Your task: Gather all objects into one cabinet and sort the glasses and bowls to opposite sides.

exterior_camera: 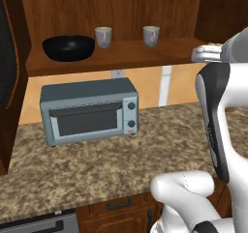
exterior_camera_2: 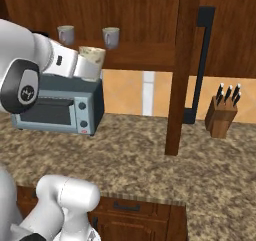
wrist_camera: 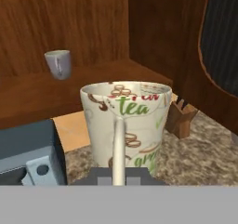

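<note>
Speckled cream printed cup (wrist_camera: 125, 125) pinched in end effector (wrist_camera: 119, 172), smooth, tapered

Even, soft light — slightly blurry

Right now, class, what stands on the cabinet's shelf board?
On the shelf board: a black bowl at left, then two pale cups. The arm covers the shelf's right end, so anything there is hidden.

Blue-grey toaster oven (exterior_camera: 89, 111) on speckled granite counter (exterior_camera: 97, 171), knife block (exterior_camera_2: 221, 116) near backsplash
</note>
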